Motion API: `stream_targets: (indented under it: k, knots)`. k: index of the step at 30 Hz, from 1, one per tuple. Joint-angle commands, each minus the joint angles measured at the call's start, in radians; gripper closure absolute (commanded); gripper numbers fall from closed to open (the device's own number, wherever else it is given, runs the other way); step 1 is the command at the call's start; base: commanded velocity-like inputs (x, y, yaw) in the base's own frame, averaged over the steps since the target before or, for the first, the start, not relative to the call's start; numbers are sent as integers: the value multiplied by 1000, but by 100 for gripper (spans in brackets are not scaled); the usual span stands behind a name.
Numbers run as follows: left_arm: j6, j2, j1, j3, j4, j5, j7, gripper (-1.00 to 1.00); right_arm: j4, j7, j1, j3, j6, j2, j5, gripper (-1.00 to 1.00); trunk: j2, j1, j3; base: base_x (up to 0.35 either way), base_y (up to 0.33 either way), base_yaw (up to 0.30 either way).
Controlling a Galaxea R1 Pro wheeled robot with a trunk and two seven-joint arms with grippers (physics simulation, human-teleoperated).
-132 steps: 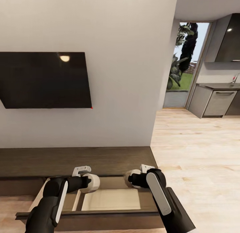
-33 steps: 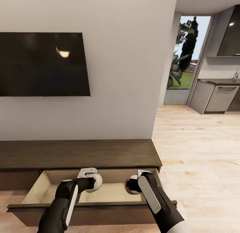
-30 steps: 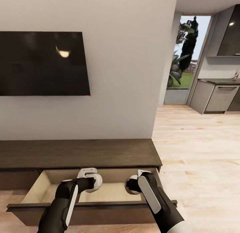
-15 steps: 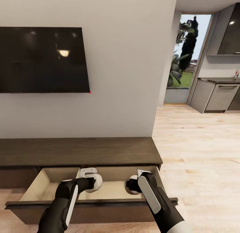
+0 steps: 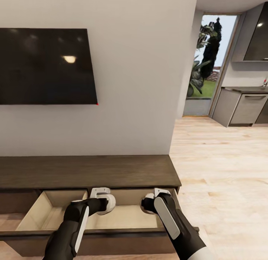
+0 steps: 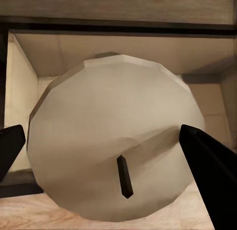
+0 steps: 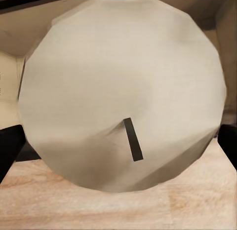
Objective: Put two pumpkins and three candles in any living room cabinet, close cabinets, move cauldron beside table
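The long dark-brown cabinet [image 5: 85, 171] stands against the wall, one drawer [image 5: 48, 209] pulled out to show its pale beige inside. Both my arms reach over that drawer, the left arm [image 5: 76, 221] beside the right arm [image 5: 167, 215]. In the left wrist view my left gripper [image 6: 116, 156] is shut on a pale beige candle [image 6: 113, 111], whose dark wick faces the camera, with the black fingers [image 6: 207, 166] at its sides. My right gripper [image 7: 118, 146] is shut on a second candle [image 7: 123, 72] in the same way, above the drawer's front edge. No pumpkin, cauldron or table is in view.
A black television [image 5: 44, 66] hangs on the wall above the cabinet. Right of the wall's corner, light wooden floor [image 5: 223, 170] runs toward a glazed door [image 5: 206, 66] and grey kitchen units [image 5: 243, 109].
The whole picture has shifted, so the camera has moved; the open drawer now sits wider in view. Both arms keep their pose over the drawer, each still holding its candle.
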Motion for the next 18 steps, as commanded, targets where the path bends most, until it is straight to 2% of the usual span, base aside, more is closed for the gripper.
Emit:
stream_targets:
  k: [1,15,18]
  knots:
    - [4,-1,-1,3,-1,-11,-10,100,-1,-9,-1,9,-1,0,-10,100,-1,0,-1,113,-97,0]
    - [4,-1,-1,3,-1,-9,-7,100,-1,-10,-1,18,-2,7,-10,100,-1,0,-1,65,-19,0]
    - [4,-1,-1,3,-1,-9,-7,100,-1,-10,-1,18,-4,8,-11,100,-22,12,-10,2,0,0]
